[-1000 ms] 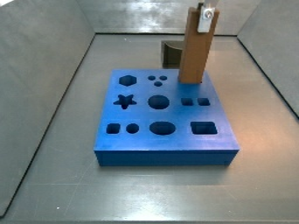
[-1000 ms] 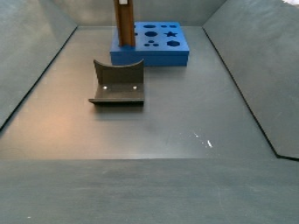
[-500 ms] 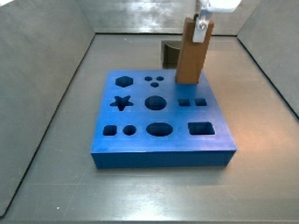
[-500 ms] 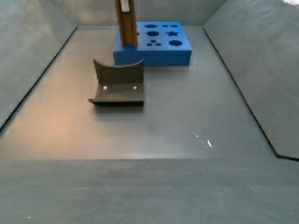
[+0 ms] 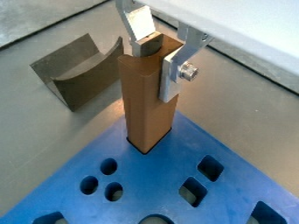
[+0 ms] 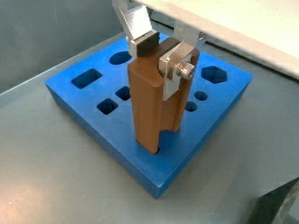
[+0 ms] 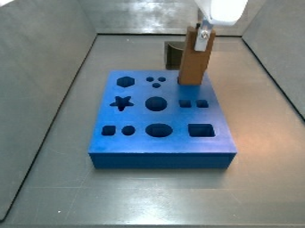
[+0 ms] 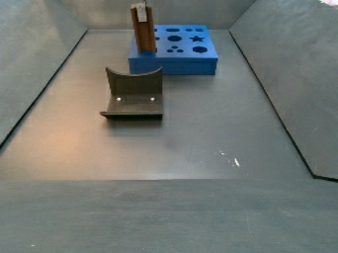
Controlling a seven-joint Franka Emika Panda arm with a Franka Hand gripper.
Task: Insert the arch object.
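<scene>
Clearly the insertion itself is the step in hand. Going by the side view that faces the board's front edge, nearest lies the blue board (image 7: 161, 125) with its rows of cut-outs: square, round and star shapes, all unfilled. At its far right corner stands the arch object (image 7: 194, 65), upright, its foot already down in a slot at the board's edge, as both wrist views show (image 5: 151, 96). The gripper (image 5: 162, 51) sits at the post's top, its silver fingers (image 6: 177, 66) closed against opposite faces. Beyond the board stands the fixture (image 5: 77, 67), well apart. Next, I judge, a straight push down, then release, keeping the post vertical.
</scene>
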